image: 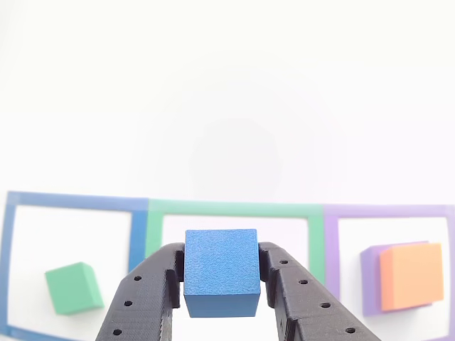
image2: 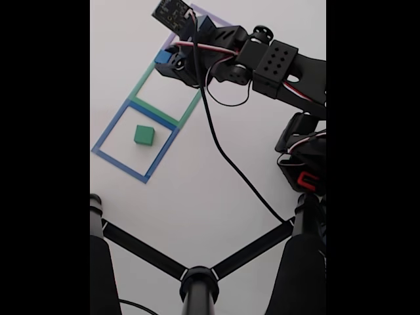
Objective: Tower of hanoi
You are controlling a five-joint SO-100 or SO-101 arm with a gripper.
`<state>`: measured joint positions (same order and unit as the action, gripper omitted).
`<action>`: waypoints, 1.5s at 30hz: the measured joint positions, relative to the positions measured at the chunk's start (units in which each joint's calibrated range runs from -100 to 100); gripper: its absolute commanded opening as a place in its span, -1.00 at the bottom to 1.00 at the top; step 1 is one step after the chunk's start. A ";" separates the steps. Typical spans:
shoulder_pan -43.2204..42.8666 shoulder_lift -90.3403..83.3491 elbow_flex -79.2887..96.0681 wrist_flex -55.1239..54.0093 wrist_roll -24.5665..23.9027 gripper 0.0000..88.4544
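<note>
Altogether four blocks: hand (image: 220, 284) grips one blue block (image: 221, 271); green (image: 73, 288), orange (image: 411, 276), purple (image: 370, 278) rest

From my remote seat, other view: gripper (image: 221, 284) was clamped on blue block (image: 221, 272), hanging over green outline (image: 234, 209), whose inside was bare, so free room straight ahead. Blue outline (image: 71, 200) on view's left had green block (image: 74, 288) in the way. On the right, purple outline (image: 387, 212) was blocked by orange block (image: 411, 275) stacked on purple block (image: 370, 278). Fixed view: black tripod legs (image2: 147, 252) crossed near table (image2: 197, 190), well apart from outlines.
</note>
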<state>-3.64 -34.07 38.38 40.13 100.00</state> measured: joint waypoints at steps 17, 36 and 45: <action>-10.15 -4.81 -38.73 43.34 0.00 -0.90; -14.74 -12.41 9.83 0.96 0.00 -0.90; -16.29 -1.52 33.77 -40.77 -0.39 -0.90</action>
<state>-19.93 -35.58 72.15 -0.64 99.61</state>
